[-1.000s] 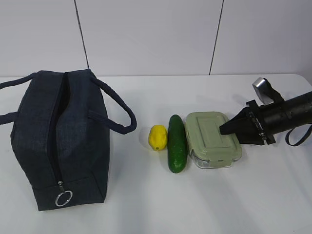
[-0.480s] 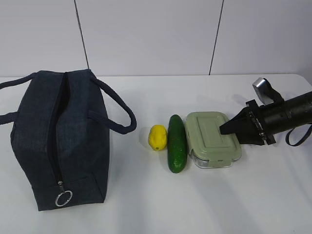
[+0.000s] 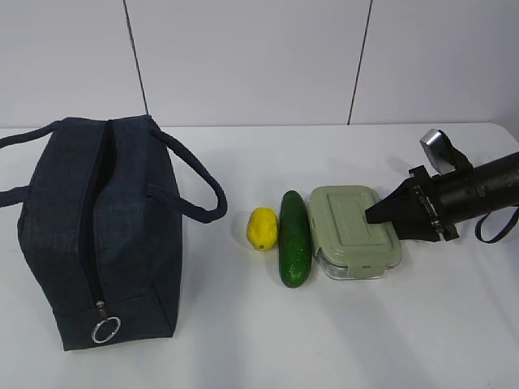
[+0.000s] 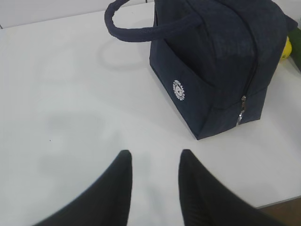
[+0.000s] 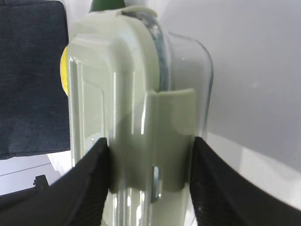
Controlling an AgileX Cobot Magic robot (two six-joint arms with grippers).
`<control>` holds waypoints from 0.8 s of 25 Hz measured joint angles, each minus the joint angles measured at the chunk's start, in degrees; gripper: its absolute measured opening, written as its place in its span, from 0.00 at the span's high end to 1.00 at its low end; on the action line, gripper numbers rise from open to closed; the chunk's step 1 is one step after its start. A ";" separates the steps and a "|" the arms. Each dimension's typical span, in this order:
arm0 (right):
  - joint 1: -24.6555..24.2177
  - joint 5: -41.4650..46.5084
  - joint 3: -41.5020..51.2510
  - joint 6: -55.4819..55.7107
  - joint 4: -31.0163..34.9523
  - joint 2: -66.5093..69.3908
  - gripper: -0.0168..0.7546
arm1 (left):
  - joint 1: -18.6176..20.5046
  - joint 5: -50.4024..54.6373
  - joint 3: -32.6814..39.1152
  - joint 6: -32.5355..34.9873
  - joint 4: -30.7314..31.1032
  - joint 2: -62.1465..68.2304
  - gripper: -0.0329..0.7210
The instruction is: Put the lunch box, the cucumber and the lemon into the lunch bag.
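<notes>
Although one second has passed, you can see that nothing has moved: the right gripper (image 3: 375, 217) stays at the right end of the lunch box (image 3: 353, 232), its fingers (image 5: 91, 181) closed on the side latch. The box rests on the table (image 3: 268, 340) beside the cucumber (image 3: 294, 237) and the lemon (image 3: 262, 228). The left gripper (image 4: 153, 157) hangs with fingers apart, holding nothing, near the lunch bag (image 4: 221, 61). I judge the lift has not started, so all three items remain to pack.

box (image 3: 354, 231): clear, pale green lid on, flat, gripped at right end by right gripper (image 3: 375, 216) | cucumber (image 3: 294, 237), lemon (image 3: 262, 228): left of it | bag (image 3: 97, 227): navy, upright, farthest left
</notes>
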 joint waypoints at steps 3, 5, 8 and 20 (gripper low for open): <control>0.00 0.02 0.00 0.00 0.00 0.00 0.52 | 0.00 0.00 0.00 0.00 0.00 0.00 0.63; 0.00 0.02 0.00 0.00 0.00 0.00 0.52 | 0.00 0.00 0.00 0.00 0.00 0.00 0.63; 0.00 0.02 0.00 0.13 0.00 0.00 0.52 | 0.00 0.00 0.00 0.00 0.00 0.00 0.63; 0.00 0.12 0.00 0.25 -0.10 0.00 0.52 | 0.00 0.00 0.00 0.00 0.00 0.00 0.63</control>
